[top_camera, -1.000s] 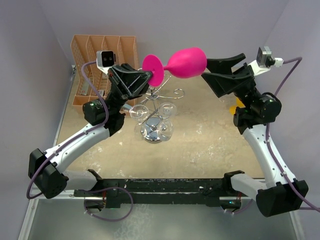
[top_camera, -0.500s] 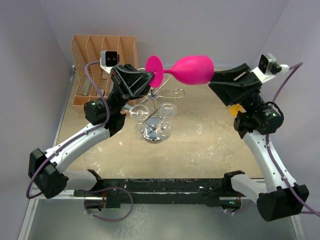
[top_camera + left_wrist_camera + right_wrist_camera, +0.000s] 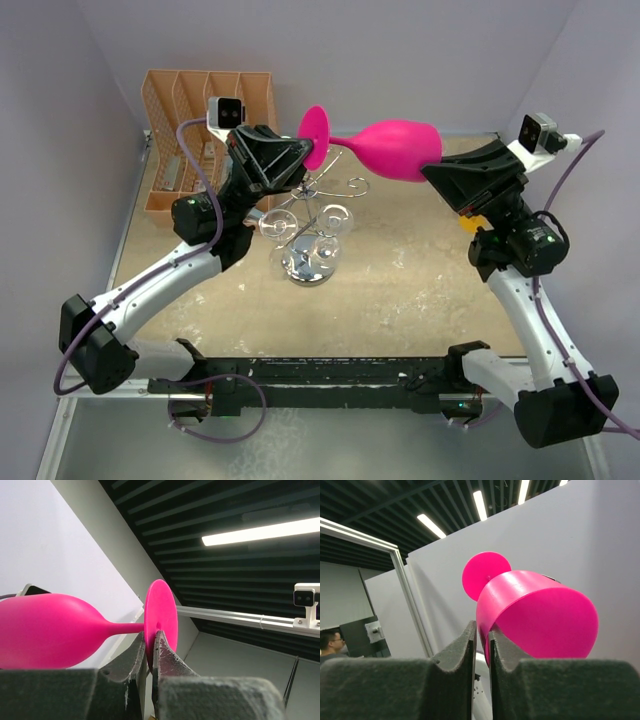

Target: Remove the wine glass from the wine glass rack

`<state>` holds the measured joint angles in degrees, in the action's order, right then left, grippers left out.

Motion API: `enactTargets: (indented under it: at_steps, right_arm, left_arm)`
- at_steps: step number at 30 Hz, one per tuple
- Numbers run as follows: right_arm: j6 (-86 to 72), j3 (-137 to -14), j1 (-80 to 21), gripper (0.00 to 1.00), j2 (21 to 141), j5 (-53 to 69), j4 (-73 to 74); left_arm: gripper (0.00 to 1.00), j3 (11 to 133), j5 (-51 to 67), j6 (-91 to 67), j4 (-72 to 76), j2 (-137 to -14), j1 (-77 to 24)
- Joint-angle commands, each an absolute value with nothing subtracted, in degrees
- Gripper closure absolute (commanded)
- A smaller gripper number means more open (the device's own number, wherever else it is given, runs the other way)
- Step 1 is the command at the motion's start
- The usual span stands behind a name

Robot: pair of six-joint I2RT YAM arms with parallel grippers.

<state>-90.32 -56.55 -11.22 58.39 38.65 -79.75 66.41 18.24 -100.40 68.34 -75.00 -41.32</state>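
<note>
A pink wine glass (image 3: 400,148) lies level in the air above the silver wire wine glass rack (image 3: 312,225), clear of its curled arms. My left gripper (image 3: 312,155) is shut on the edge of the glass's round foot (image 3: 161,615), and the stem and bowl (image 3: 50,630) run off to the left in that wrist view. My right gripper (image 3: 432,170) is at the other end. Its fingers (image 3: 482,630) straddle the bowl's rim (image 3: 540,615), one inside and one outside, closed nearly onto the thin wall.
Clear wine glasses (image 3: 335,218) hang upside down on the rack over its chrome base (image 3: 310,265). An orange slotted organizer (image 3: 205,130) stands at the back left. A small yellow object (image 3: 470,215) shows behind the right arm.
The right gripper has closed from wide open onto the bowl's rim. Both arms and the glass have shifted a little to the right, and the glass has tilted slightly.
</note>
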Motion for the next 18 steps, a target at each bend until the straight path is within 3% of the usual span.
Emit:
enactTargets:
  at_steps: [1, 3, 6, 8, 10, 13, 18]
  right_arm:
    - [-89.05, -58.32, -12.22, 0.9, 54.1, 37.89, -85.58]
    - [-86.72, -59.1, -12.22, 1.0, 53.15, 37.37, -84.06]
    - [-85.1, -59.03, -12.22, 1.0, 52.07, 36.24, -82.5]
    - [-85.03, -58.85, -12.22, 1.0, 52.14, 36.35, -81.96]
    - [-85.3, -58.65, -12.22, 1.0, 52.37, 36.79, -81.83]
    - [-84.78, -57.71, -12.22, 1.0, 51.9, 36.11, -81.59]
    - [-78.17, -57.4, -12.22, 1.0, 48.42, 33.92, -72.66]
  left_arm:
    - [1.0, 66.94, 17.63, -92.58, 59.0, -76.06, -40.82]
    - [1.0, 67.26, 17.6, -89.99, 55.37, -75.38, -40.86]
    - [0.94, 67.47, 17.15, -87.48, 51.86, -74.22, -40.87]
    - [0.81, 67.7, 17.18, -86.14, 50.63, -73.69, -40.87]
    - [0.6, 67.76, 17.65, -84.44, 50.11, -73.15, -40.87]
    - [0.36, 67.59, 18.19, -80.74, 48.96, -71.32, -40.87]
    - [0.22, 67.57, 16.27, -68.54, 37.29, -65.97, -40.77]
